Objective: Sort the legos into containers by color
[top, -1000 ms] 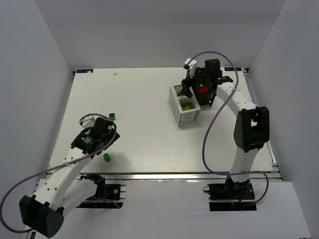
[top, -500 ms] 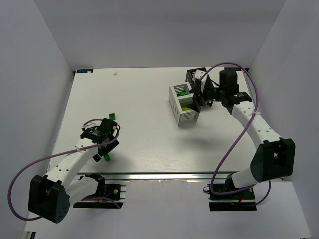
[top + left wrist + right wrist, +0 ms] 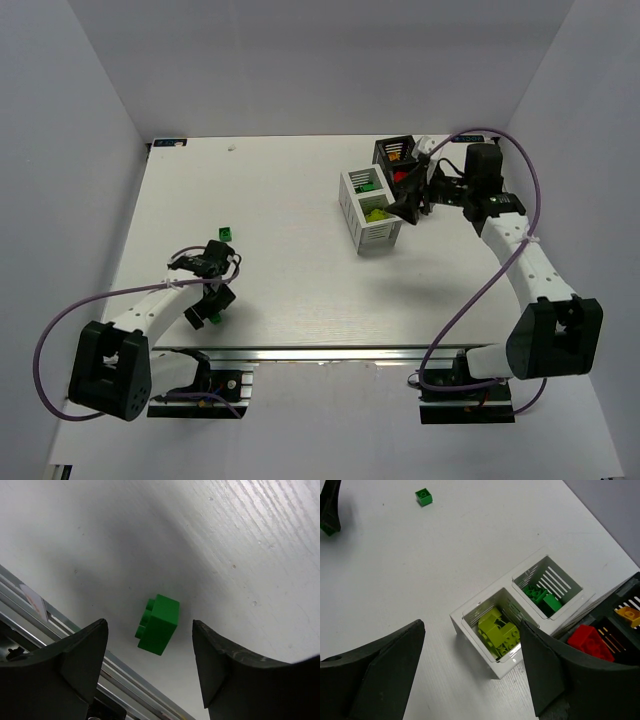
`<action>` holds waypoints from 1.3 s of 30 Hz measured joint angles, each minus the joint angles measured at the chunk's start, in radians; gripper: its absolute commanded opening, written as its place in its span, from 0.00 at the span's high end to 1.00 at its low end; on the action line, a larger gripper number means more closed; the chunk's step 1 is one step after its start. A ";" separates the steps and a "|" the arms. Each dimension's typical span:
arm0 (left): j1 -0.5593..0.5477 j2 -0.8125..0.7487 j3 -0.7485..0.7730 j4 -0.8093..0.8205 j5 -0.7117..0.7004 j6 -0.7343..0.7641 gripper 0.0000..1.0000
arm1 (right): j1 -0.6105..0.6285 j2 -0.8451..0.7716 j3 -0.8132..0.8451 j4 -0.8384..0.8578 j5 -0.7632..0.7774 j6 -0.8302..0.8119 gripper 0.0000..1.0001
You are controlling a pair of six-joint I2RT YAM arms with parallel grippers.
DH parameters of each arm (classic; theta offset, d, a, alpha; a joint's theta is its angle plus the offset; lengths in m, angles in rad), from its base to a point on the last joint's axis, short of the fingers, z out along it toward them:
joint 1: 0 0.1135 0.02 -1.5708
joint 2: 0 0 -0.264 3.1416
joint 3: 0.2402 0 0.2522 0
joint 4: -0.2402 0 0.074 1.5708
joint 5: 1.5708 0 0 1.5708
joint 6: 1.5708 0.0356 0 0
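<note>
Two green legos lie loose on the table [image 3: 300,280], both on the left side; everything else in view is binned

Near lego [image 3: 159,624]: close to the front edge, just beside the rail [image 3: 55,617]. Appears tipped, studs facing sideways, body skewed to the jaws

Far lego [image 3: 226,234]: further in, untouched

Left gripper [image 3: 148,625]: jaws apart, one finger on each side of the near lego, a gap on both sides, nothing held. Cannot tell whether the tips are down at table level

Right gripper [image 3: 471,630]: jaws wide, empty, by the bins on the right side

White bin [image 3: 485,662]: lime legos [image 3: 497,630] in the nearer compartment, green legos [image 3: 540,595] in the farther one. Black bin [image 3: 620,635], touching or just beside it: red lego [image 3: 587,640] and orange lego [image 3: 627,614], separate compartments

Step in hand, as judged: left arm's pick of the near lego; sort nearly complete

Next move calls for:
- tips low enough to catch the sides, then closing
- allowance for the skew, since the lego may twist or skid toward the rail
- a carry across the table to the white bin, well apart from here
- release over the green compartment, not the lime
- clearance from the right gripper near that bin
</note>
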 measured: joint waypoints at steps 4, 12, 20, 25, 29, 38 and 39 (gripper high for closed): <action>0.013 0.004 -0.013 0.030 0.012 0.012 0.36 | -0.032 -0.027 0.000 0.013 -0.023 0.023 0.19; 0.019 -0.013 -0.026 0.069 0.033 0.020 0.70 | -0.079 -0.043 -0.017 0.032 -0.067 0.067 0.20; 0.019 -0.102 0.006 0.126 0.142 0.064 0.97 | -0.098 -0.064 -0.020 0.035 -0.098 0.092 0.24; -0.052 -0.107 0.103 0.329 0.315 0.079 0.99 | -0.113 -0.072 -0.020 0.047 -0.122 0.116 0.51; -0.179 -0.002 0.249 0.524 0.422 0.089 0.98 | -0.119 -0.073 -0.020 0.047 -0.138 0.126 0.86; -0.319 0.439 0.653 0.810 0.546 0.181 0.97 | -0.121 -0.081 -0.020 0.017 -0.149 0.132 1.00; -0.325 0.491 0.704 0.821 0.547 0.196 0.96 | -0.122 -0.084 -0.020 0.011 -0.149 0.131 1.00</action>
